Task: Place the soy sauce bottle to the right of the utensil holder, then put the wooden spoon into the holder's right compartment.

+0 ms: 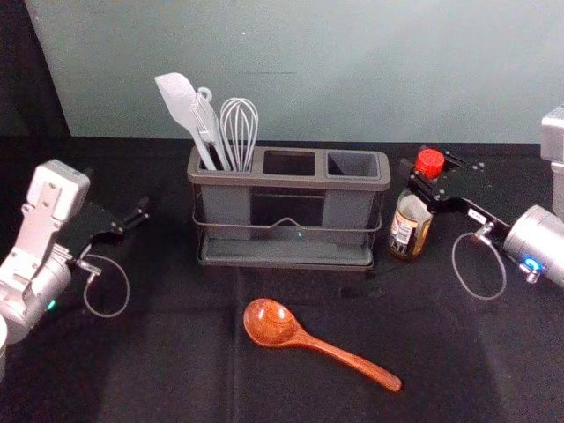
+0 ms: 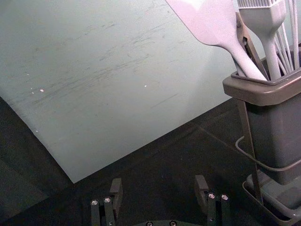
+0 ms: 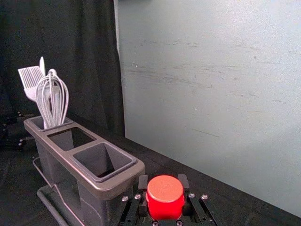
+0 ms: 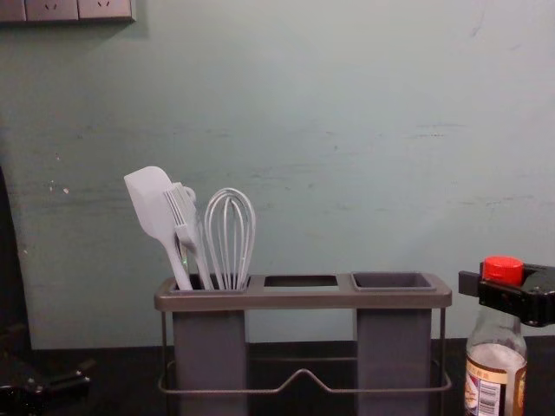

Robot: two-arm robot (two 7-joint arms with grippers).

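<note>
The right gripper [image 1: 432, 174] is opening around the neck of the soy sauce bottle [image 1: 411, 225], just right of the utensil holder [image 1: 289, 181]. In the right wrist view the bottle's red cap [image 3: 165, 197] sits between the fingertips of the right gripper [image 3: 162, 184]. The bottle is roughly upright; whether its base touches the table I cannot tell. Bowl toward the left, the wooden spoon [image 1: 328, 349] lies in front of the holder. The holder's right compartment [image 3: 104, 160] is empty. Left of the holder, the left gripper [image 1: 128, 220] is parked; the left gripper [image 2: 159, 192] stands open, holding nothing.
A white spatula [image 4: 151, 204], a brush [image 4: 184, 221] and a whisk [image 4: 230, 234] stand in the holder's left compartment. Behind the black-covered table [image 1: 176, 352] rises a pale green wall [image 1: 308, 70]. The holder's wire rail [image 4: 303, 374] runs along its front.
</note>
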